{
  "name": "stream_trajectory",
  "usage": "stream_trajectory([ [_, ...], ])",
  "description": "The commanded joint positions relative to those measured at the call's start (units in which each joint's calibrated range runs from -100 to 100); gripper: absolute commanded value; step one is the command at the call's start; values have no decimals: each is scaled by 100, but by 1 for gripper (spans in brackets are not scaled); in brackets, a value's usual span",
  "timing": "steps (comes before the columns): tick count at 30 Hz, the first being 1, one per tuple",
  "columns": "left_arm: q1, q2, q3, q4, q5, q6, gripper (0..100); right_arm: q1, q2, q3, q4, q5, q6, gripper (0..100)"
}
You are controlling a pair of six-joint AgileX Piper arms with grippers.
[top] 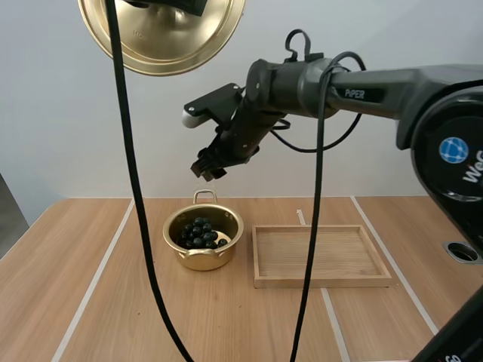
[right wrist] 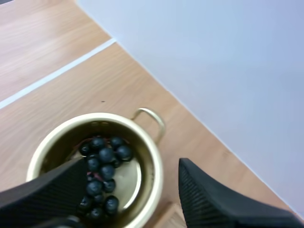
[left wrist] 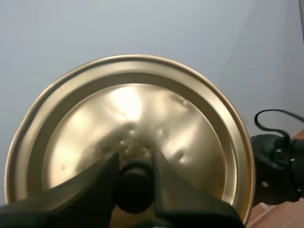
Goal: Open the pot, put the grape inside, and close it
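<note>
A gold pot (top: 203, 240) stands open on the table with a bunch of dark grapes (top: 200, 233) inside it. In the right wrist view the grapes (right wrist: 102, 173) lie in the pot (right wrist: 152, 161) just below my fingers. My right gripper (top: 208, 170) hangs open above the pot's far handle, holding nothing. The gold lid (top: 162, 34) is held high at the back left. My left gripper (left wrist: 135, 183) is shut on the lid's black knob (left wrist: 136, 187), with the lid (left wrist: 128, 128) tilted on edge and its top turned to the wrist camera.
A shallow wooden tray (top: 321, 256) lies right of the pot, almost touching it. White tape lines run across the wooden table (top: 83, 256). A round hole (top: 462, 252) sits near the table's right edge.
</note>
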Motion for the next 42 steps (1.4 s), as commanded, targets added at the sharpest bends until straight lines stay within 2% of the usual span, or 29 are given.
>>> stream_trajectory([
  [1,-10,-20,-62,43,-291,-90,0,-286,-326,-57,-108,21,84,92],
  [15,-10,644,5,43,6,-323,0,-1652,-1419,-57,-100,255,73,92],
  [22,-10,1268,379,32,-3,-358,0,-2154,-1819,28,-62,305,102,86],
  [25,-10,1525,604,20,-140,-358,0,-2282,-2008,261,-34,305,102,74],
  [26,-10,1580,695,20,-251,-358,0,-2304,-2067,359,-34,288,102,64],
  [27,-10,1662,802,7,-381,-358,0,-2304,-2138,417,-34,272,102,58],
  [32,-10,1990,1319,7,-764,-367,0,-2304,-2479,954,210,-16,93,3],
  [33,-10,2064,1435,7,-875,-367,0,-2304,-2520,1016,264,-26,93,0],
  [42,-10,2687,2506,7,-2042,-367,0,-2304,-2821,1455,447,47,83,0],
])
